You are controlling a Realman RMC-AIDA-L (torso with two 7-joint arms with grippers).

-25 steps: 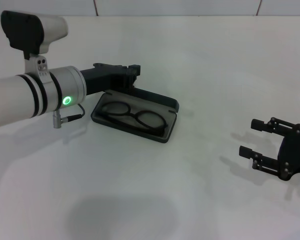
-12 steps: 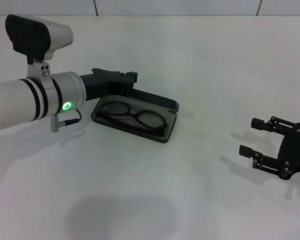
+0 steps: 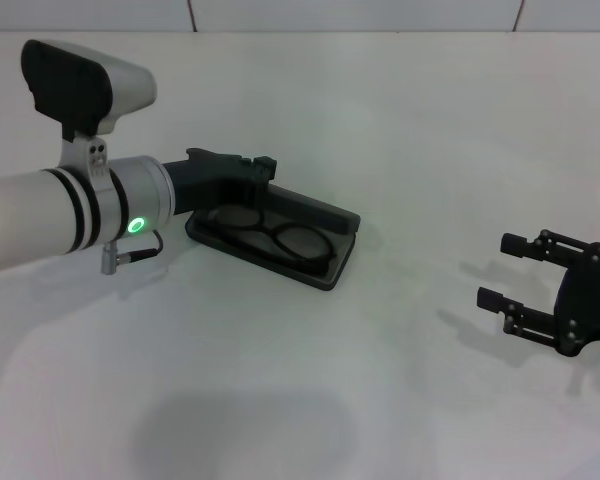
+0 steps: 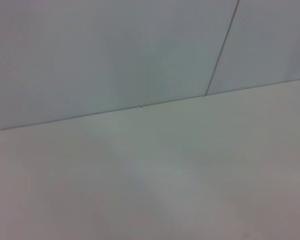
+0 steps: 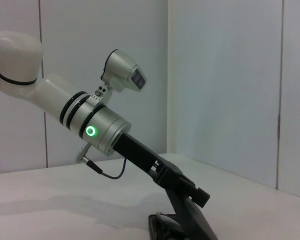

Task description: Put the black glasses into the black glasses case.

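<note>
The black glasses point(image 3: 280, 238) lie inside the open black glasses case point(image 3: 332, 272), left of the table's middle. The case's lid point(image 3: 315, 210) is hinged along the far side and stands partly raised. My left gripper point(image 3: 261, 172) is at the lid's left end, right against it. From the right wrist view the left gripper point(image 5: 190, 206) points down onto the case point(image 5: 162, 226). My right gripper point(image 3: 503, 271) hovers open and empty near the table's right edge, well apart from the case.
The white table point(image 3: 400, 120) runs back to a pale panelled wall point(image 4: 115, 50). The left arm's thick white forearm point(image 3: 40, 215) reaches across the left side of the table above its surface.
The case's lid has come down a little further toward closed. My left gripper has moved slightly down with it. The right arm has not moved.
</note>
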